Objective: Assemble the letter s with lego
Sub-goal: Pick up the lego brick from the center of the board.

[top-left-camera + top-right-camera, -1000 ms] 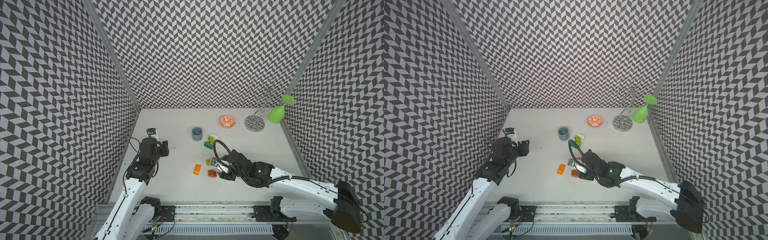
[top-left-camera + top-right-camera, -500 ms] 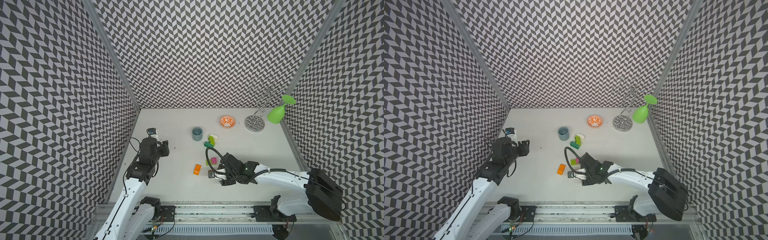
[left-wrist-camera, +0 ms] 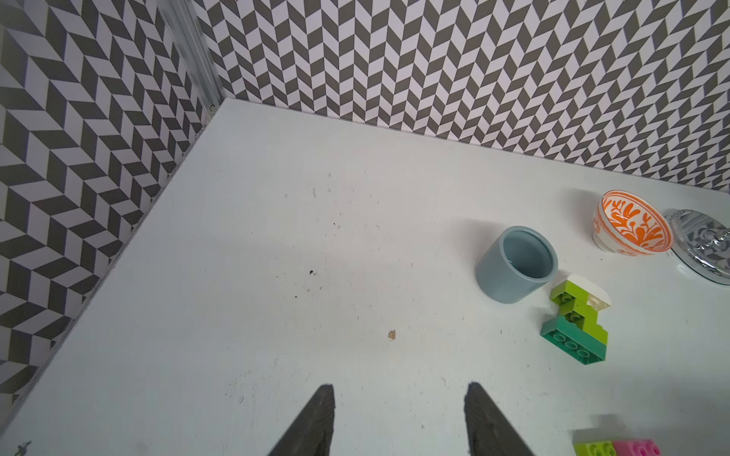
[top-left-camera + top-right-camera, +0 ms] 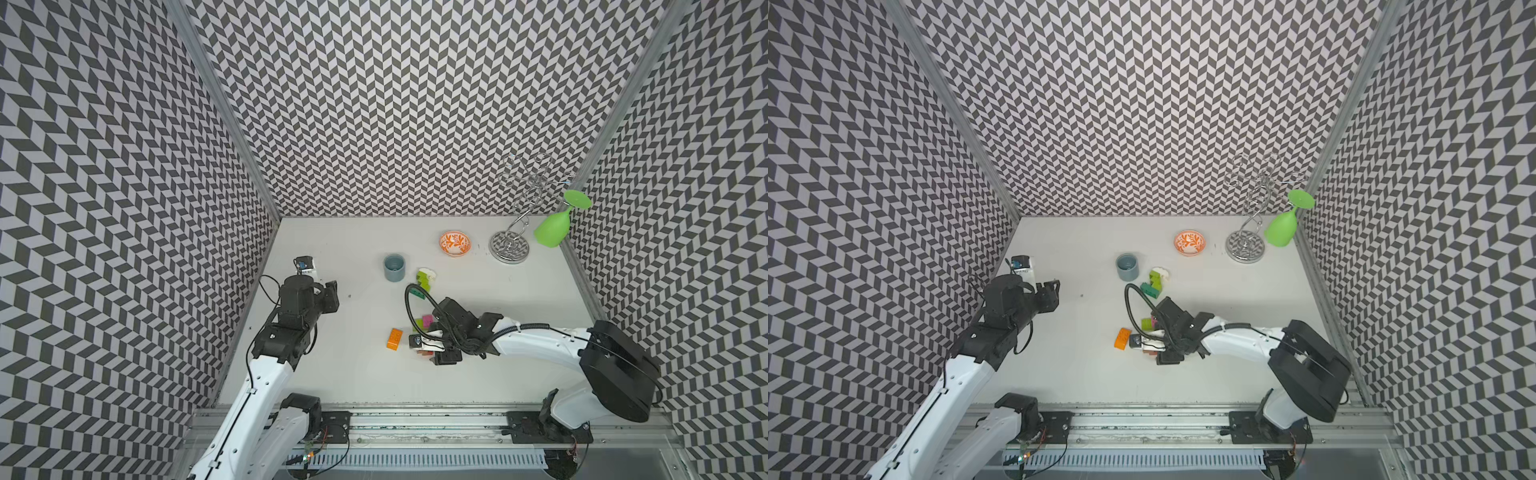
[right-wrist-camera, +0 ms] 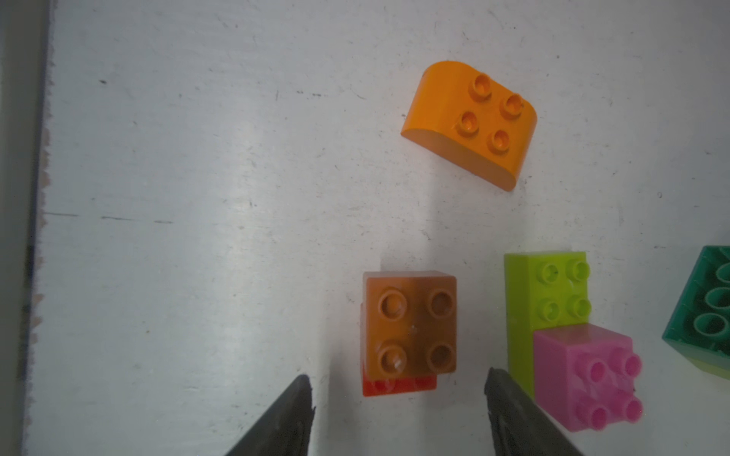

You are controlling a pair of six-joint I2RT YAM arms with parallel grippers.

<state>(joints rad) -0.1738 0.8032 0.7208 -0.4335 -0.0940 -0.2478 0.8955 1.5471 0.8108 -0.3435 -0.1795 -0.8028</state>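
Hovering low over the table [image 5: 177, 237], the right gripper [image 5: 397, 382] shows its jaws spread wide and empty. Here is the relation that counts: the brown brick [image 5: 410, 321] sits straight ahead of the tips, centred on the gap between them. It is a square two-by-two, so there is no long axis to fuss over, and its side faces run parallel to the two fingers as the right wrist view shows them.

Under it, peeking out on the near side, is a red brick [image 5: 395, 385], offset a little from the brown one. That red edge lies right between the fingertips. My read: a short push forward and down, then a squeeze, should take the pair.

The worry is on one side. A lime brick [image 5: 545, 288] carrying a pink brick [image 5: 592, 375] stands just beside one finger [image 5: 509, 410], with little room to spare. The curved orange brick [image 5: 470, 122] lies farther ahead, apart from all of it.

Over to the left gripper [image 3: 399, 389]: jaws parted, bare table between them, and in both top views it hangs well apart from the loose bricks. A small green stack [image 4: 424, 279] waits by the cup [image 4: 394, 267]. The right arm is plainly the nearer one.
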